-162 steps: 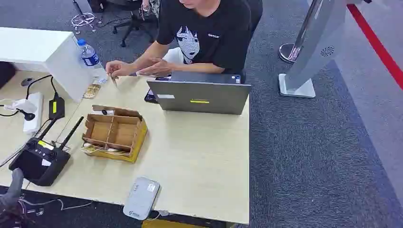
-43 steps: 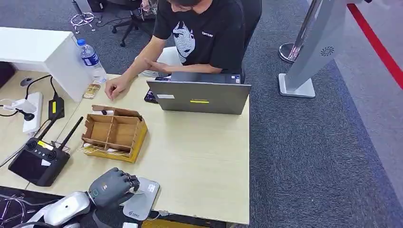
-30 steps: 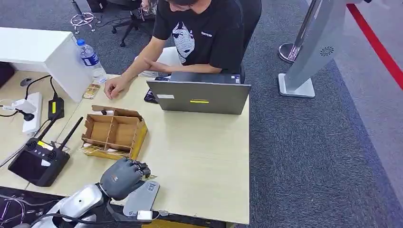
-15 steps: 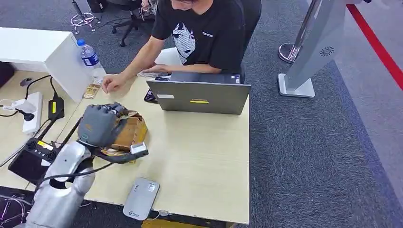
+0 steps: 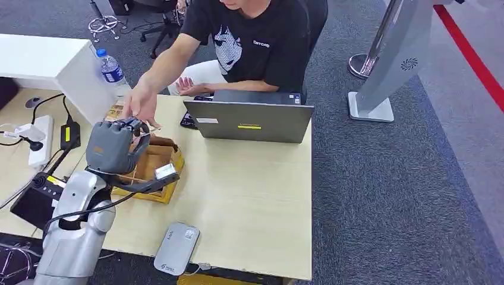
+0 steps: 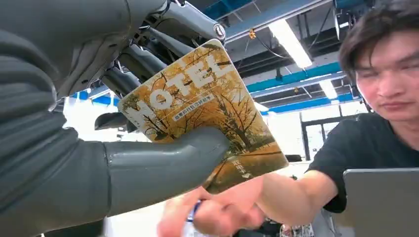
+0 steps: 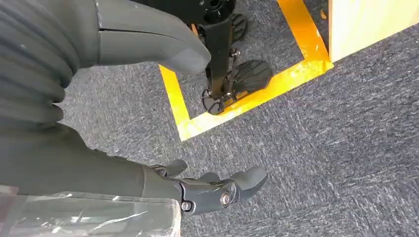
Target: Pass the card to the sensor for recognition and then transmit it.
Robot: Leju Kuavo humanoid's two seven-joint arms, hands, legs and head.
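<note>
One card pinched in left hand: thumb across its face, fingers behind. Person's hand touching its lower edge. Right hand hangs loosely open, holding nothing.

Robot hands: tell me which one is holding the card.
The left robot hand, up over the cardboard box, grips the yellow hotel card between thumb and fingers. The right robot hand hangs above the carpet with nothing in it.
</note>
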